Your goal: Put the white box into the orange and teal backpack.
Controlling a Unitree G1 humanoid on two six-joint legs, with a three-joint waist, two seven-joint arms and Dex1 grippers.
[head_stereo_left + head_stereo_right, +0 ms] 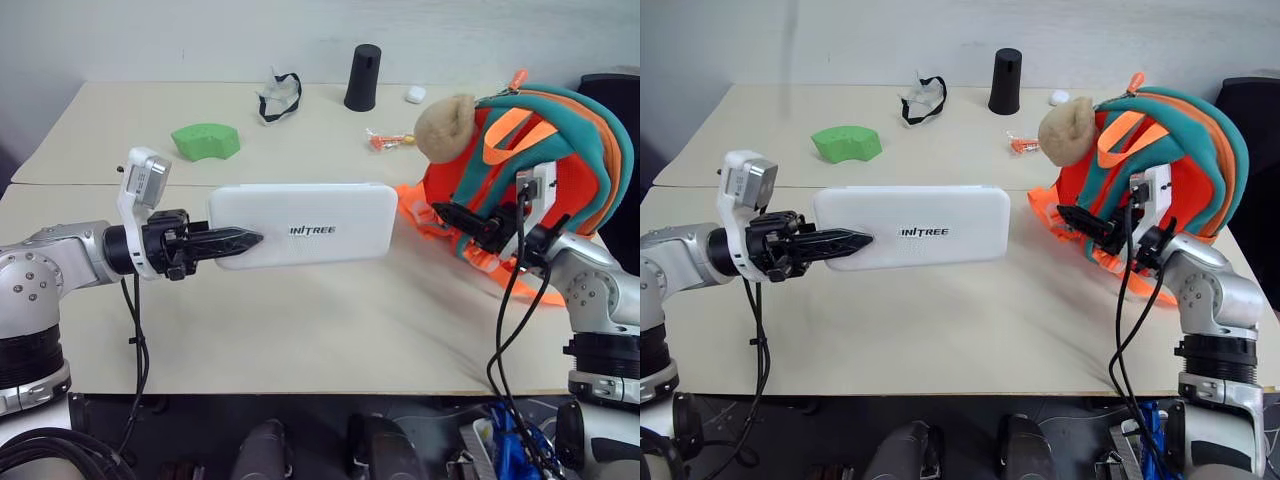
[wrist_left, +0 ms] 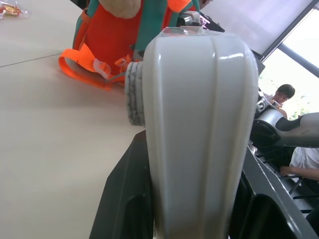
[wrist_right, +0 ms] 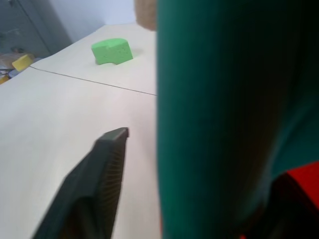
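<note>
Above the table (image 1: pixel 300 320), the left gripper (image 1: pixel 235 240) is clamped on one end of the box (image 1: pixel 300 225), holding it on edge in the air, its other end pointing at the backpack (image 1: pixel 530 170). The right gripper (image 1: pixel 465 218) is at the backpack's front, likely to hold it open, with a teal part between its spread fingers.

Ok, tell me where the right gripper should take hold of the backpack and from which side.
Take the teal front edge of the orange and teal backpack, coming level from the box-facing side. The backpack stands upright, and the right gripper is already there.
</note>
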